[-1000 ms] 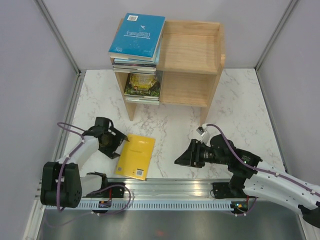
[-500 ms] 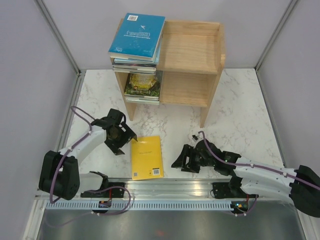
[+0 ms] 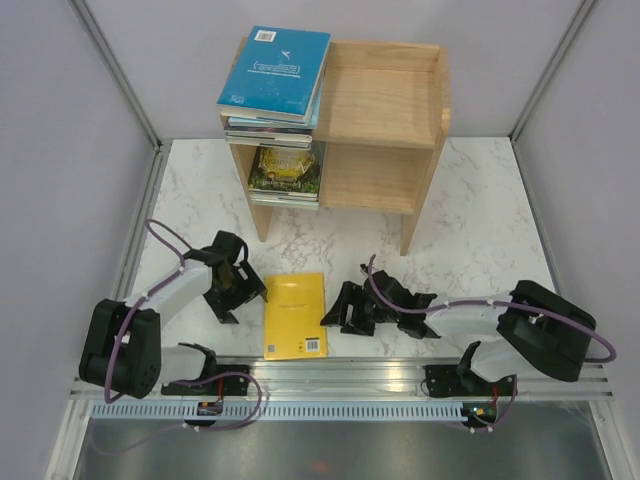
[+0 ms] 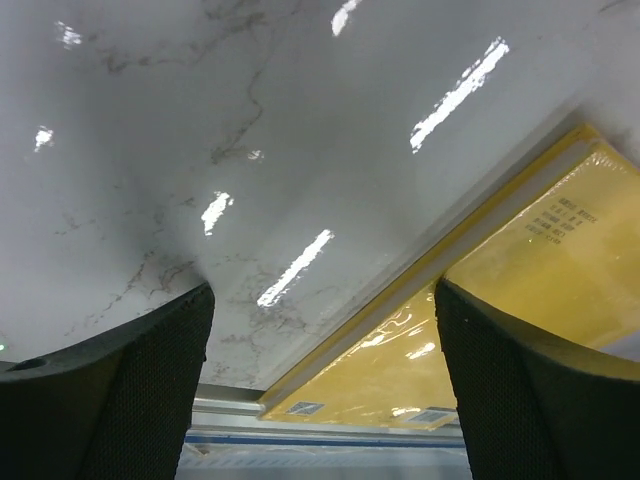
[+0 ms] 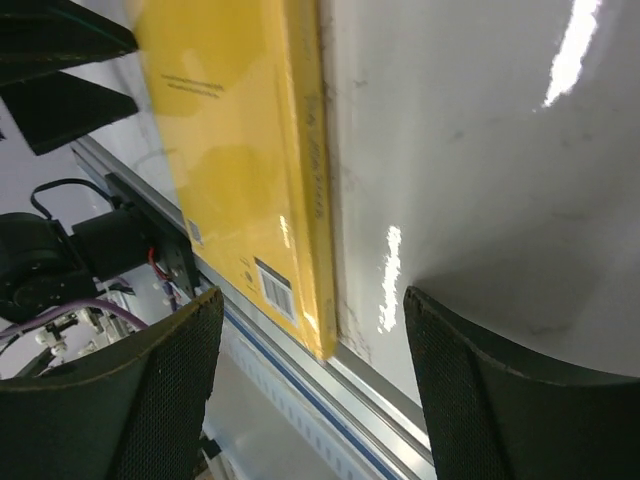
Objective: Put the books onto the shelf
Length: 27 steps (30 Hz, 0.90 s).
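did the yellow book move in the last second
Yes. The yellow book slid right and turned square to the front rail.

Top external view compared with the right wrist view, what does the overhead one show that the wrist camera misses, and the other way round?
Only the top external view shows the shelf, the stacked books on its upper tier and the green illustrated book topping a pile in the lower tier. Only the right wrist view shows the lettering along the spine of the yellow book, framed close up by the open right gripper. Both show that yellow book lying flat on the marble table beside the metal rail.
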### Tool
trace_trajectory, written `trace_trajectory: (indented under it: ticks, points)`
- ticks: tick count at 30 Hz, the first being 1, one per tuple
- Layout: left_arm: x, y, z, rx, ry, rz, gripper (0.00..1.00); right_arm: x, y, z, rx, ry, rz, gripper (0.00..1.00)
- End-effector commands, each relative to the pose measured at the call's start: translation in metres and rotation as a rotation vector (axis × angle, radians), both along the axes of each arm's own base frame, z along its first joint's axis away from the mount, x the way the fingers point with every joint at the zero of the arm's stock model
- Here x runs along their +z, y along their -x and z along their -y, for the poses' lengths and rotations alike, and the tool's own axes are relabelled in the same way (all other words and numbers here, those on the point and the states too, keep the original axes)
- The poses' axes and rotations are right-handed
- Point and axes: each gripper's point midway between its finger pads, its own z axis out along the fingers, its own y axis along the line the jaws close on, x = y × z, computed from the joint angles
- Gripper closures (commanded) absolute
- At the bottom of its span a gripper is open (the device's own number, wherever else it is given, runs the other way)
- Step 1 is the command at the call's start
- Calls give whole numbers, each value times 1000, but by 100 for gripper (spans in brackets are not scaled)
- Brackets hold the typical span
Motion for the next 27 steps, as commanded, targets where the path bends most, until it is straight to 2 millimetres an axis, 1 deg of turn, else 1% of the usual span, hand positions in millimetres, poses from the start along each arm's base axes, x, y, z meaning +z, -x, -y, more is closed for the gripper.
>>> trace_trajectory:
  ticks: [1, 2, 3, 4, 5, 6, 7, 8, 9, 11, 12, 13, 14, 15, 16, 17, 18, 20, 21, 22, 23, 24, 25, 26, 27]
  points:
    - [-19, 1, 13, -55, 75, 26, 7, -12, -16, -20, -23, -48, 25, 23]
    - [-23, 2, 17, -59, 92, 26, 8, -16, -12, -25, -11, -57, 10, 23]
    - [-22, -4, 22, -75, 99, 53, 8, -11, -16, -39, -8, -98, 16, 23]
    - [-21, -5, 30, -87, 142, 57, 8, -30, -6, -45, 16, -66, -18, 23]
    - [-24, -4, 36, -95, 168, 46, 8, -34, -2, -53, 34, -71, -28, 23]
    - [-23, -6, 41, -93, 194, 50, 8, -27, -2, -74, 54, -119, -35, 24]
    - [-23, -7, 46, -97, 222, 46, 9, -43, 5, -79, 71, -97, -69, 26]
    - [-22, -8, 49, -99, 235, 50, 9, -43, 16, -89, 101, -112, -76, 27]
    - [-21, -9, 50, -101, 243, 51, 9, -38, 16, -99, 94, -139, -77, 28]
    - [-18, -7, 51, -105, 255, 56, 9, -34, 21, -101, 102, -145, -69, 29]
    - [-14, -7, 52, -109, 261, 76, 9, -39, 21, -94, 90, -118, -77, 29]
    - [-12, -6, 52, -110, 269, 81, 9, -30, 17, -92, 72, -123, -48, 29]
    - [-13, -2, 52, -108, 273, 77, 9, -36, 15, -81, 49, -92, -47, 30]
    - [-9, -1, 53, -102, 288, 86, 9, -35, 13, -76, 32, -89, -41, 29]
    - [-9, 2, 55, -102, 303, 83, 9, -26, 5, -74, -3, -108, -25, 30]
    - [-8, 4, 56, -101, 311, 81, 9, -28, 4, -68, -22, -102, -28, 32]
    - [-4, 3, 57, -101, 323, 89, 9, -23, 2, -67, -37, -112, -21, 37]
    - [1, 2, 60, -105, 337, 94, 9, -20, 0, -66, -47, -106, -18, 46]
    - [5, 1, 61, -109, 340, 101, 9, -15, -2, -67, -48, -113, -7, 59]
    - [13, -3, 63, -118, 354, 122, 9, -14, -4, -67, -52, -110, 0, 67]
    - [16, -3, 64, -125, 358, 125, 9, -11, -5, -67, -56, -113, 4, 72]
    - [20, -4, 65, -131, 365, 133, 8, -4, -5, -68, -56, -130, 12, 81]
    - [29, -7, 68, -144, 384, 156, 8, 0, -6, -68, -62, -138, 20, 85]
    - [33, -6, 69, -148, 391, 162, 8, 4, -8, -68, -68, -146, 28, 90]
    - [36, -6, 70, -154, 402, 169, 8, 14, -10, -70, -71, -170, 43, 99]
